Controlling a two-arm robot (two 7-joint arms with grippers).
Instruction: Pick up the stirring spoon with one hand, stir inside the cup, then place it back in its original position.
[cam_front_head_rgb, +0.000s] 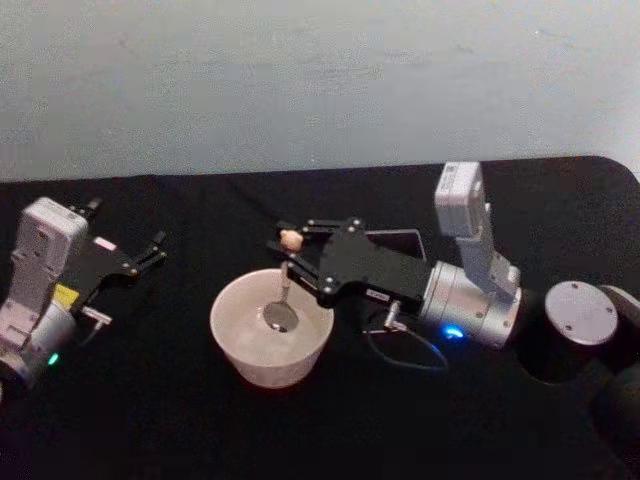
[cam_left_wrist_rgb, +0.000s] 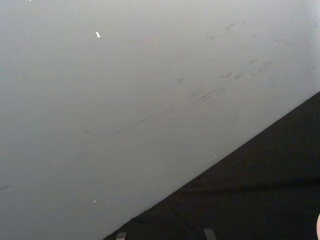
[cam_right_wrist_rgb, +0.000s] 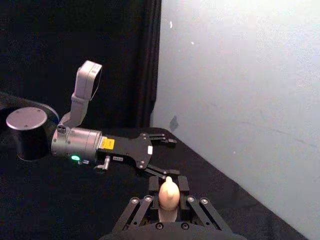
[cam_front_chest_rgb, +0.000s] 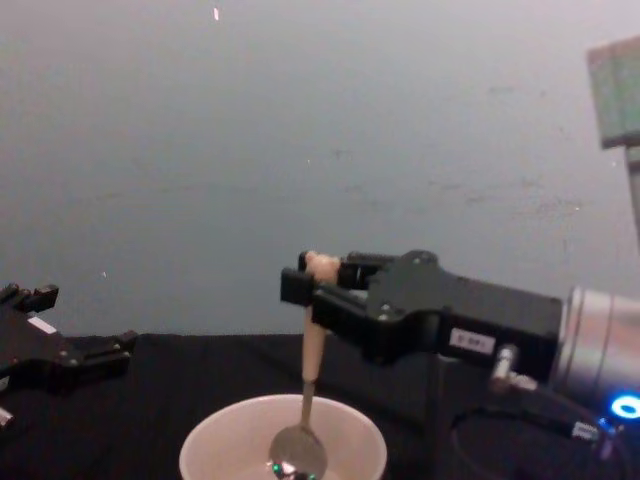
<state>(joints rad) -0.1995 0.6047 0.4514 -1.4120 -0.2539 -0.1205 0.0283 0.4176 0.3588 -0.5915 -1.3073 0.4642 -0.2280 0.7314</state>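
— Peach, bear-topped stirring spoon (cam_front_chest_rgb: 309, 375): where?
— Upright, its small metal bowl down inside the round cream cup (cam_front_head_rgb: 262, 366); the right gripper (cam_front_head_rgb: 286, 258) pinches the handle.
— And the left gripper (cam_front_head_rgb: 130, 222)?
— Fingers spread, over the black tabletop (cam_front_head_rgb: 150, 420), far left.

A black-covered table (cam_front_head_rgb: 140, 420) meets a plain, pale grey, faintly scuffed wall (cam_front_head_rgb: 300, 80) behind.
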